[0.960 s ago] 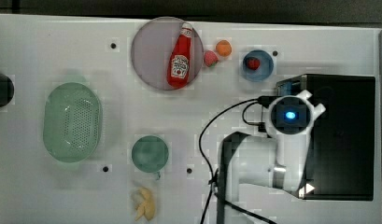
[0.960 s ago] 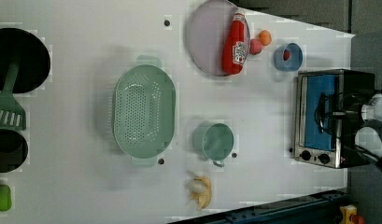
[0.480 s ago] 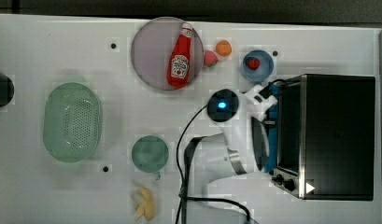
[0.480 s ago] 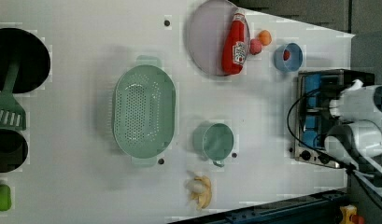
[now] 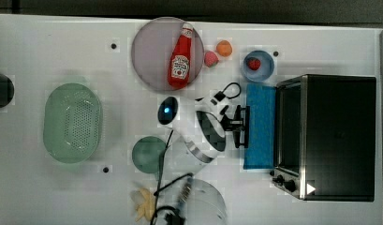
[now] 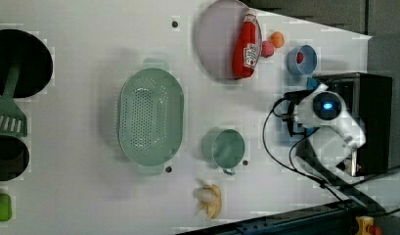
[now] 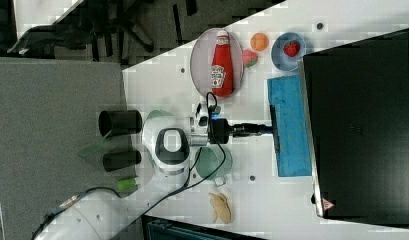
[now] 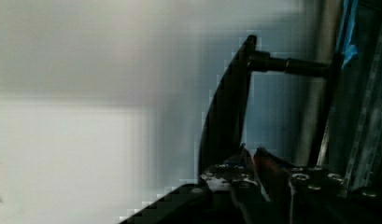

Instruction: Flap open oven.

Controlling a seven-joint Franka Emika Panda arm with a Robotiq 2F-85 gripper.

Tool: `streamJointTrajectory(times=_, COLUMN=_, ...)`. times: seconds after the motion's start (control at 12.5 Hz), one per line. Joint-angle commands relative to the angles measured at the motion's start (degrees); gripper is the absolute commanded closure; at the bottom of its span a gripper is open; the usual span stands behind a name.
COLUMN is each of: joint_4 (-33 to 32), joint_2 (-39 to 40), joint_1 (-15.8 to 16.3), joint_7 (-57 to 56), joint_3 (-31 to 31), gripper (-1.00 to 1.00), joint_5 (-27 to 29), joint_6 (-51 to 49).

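Note:
The oven (image 5: 339,136) stands at the top view's right, black-topped with a silver front frame. Its blue door (image 5: 260,126) is folded partway down and slants over the table in front of it. My gripper (image 5: 239,126) is shut on the dark bar handle (image 5: 246,140) at the door's outer edge. In the right view the gripper (image 7: 266,129) reaches level from the wrist to the handle (image 7: 275,142), with the door (image 7: 292,125) slanting before the oven (image 7: 362,120). In the wrist view the handle (image 8: 228,112) runs up from between my fingertips (image 8: 247,163).
Close to the arm are a teal cup (image 5: 149,154) and a banana (image 5: 143,204). A plate with a ketchup bottle (image 5: 180,58), two small fruits (image 5: 217,52) and a blue bowl (image 5: 258,65) lie beyond the door. A green colander (image 5: 73,122) sits at the top view's left.
The arm swung from above the oven out to the top view's left, drawing the handle with it. The door has come down from upright to a slant.

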Motion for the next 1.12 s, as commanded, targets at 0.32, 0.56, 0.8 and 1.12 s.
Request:
streamJointTrajectory(times=0.32, joint_4=3.3, joint_2=6.2, joint_1=4.0, joint_7=9.4, joint_3=-0.9, gripper=0.65, joint_5=-1.4, joint_6=-1.3)
streamJointTrajectory(times=0.56, joint_4=3.8, joint_2=6.8, joint_1=4.1, joint_7=9.4, joint_3=-1.1, gripper=0.65, joint_5=-1.4, joint_6=-1.0)
streamJointTrajectory(times=0.8, joint_4=3.8, joint_2=3.6, joint_1=3.9, joint_7=9.4, joint_3=-1.6, gripper=0.65, joint_5=0.5, joint_6=1.9)
streamJointTrajectory(times=1.12, joint_4=3.7, joint_2=-4.9, joint_1=3.2, joint_7=9.4, joint_3=-1.8, gripper=0.65, joint_5=12.0, joint_6=2.4)
